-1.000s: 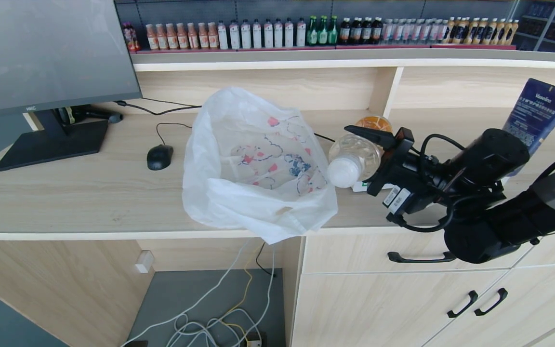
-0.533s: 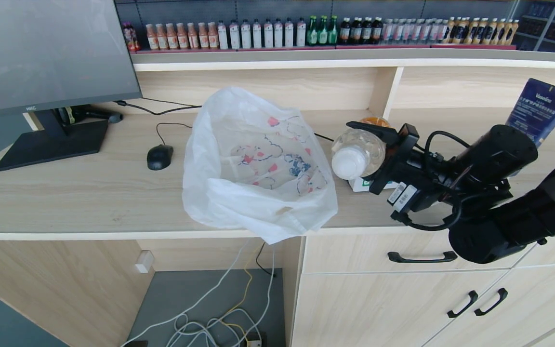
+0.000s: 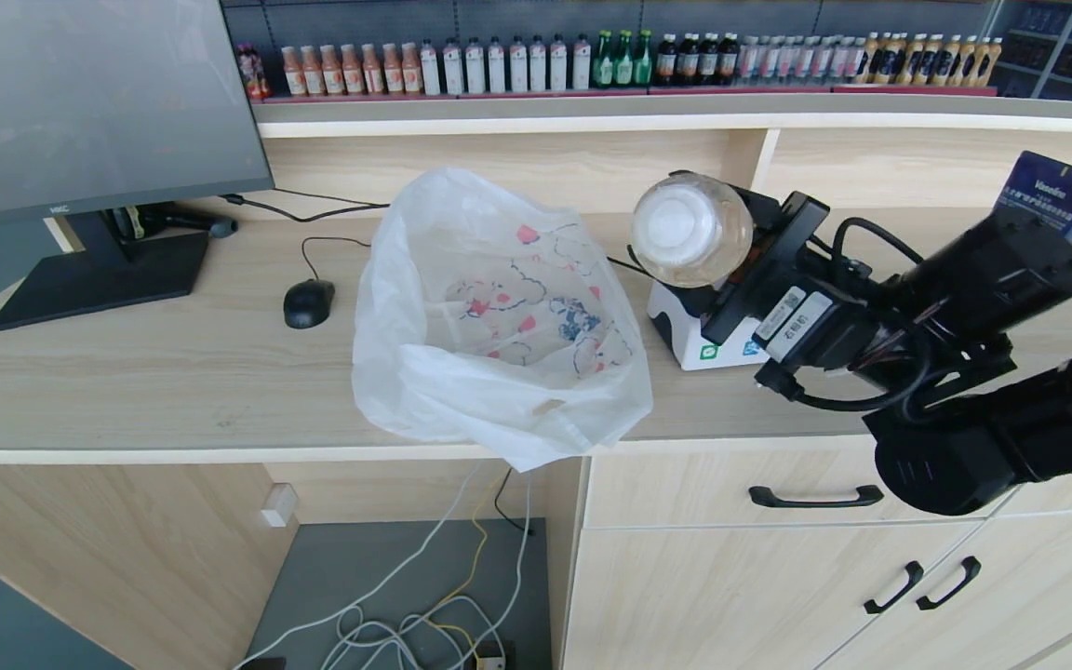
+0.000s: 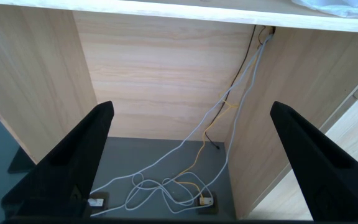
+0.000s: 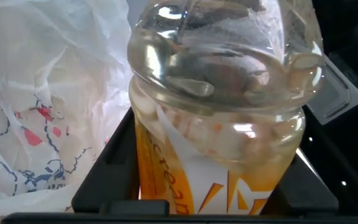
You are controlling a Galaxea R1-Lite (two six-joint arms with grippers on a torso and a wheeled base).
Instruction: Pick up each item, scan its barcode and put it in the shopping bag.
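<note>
bottle (image 3: pixel 685 233) clamped in right jaws, center-right of frame; left jaws apart. slick plastic, might slip, miss bag (image 3: pixel 499 395).

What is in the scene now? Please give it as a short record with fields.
held item: bottle with orange label, in right gripper, shut on it
bottle position: raised off the counter, close to white box
shopping bag: open, standing on the counter
left gripper: open, low, facing cables under the counter
</note>
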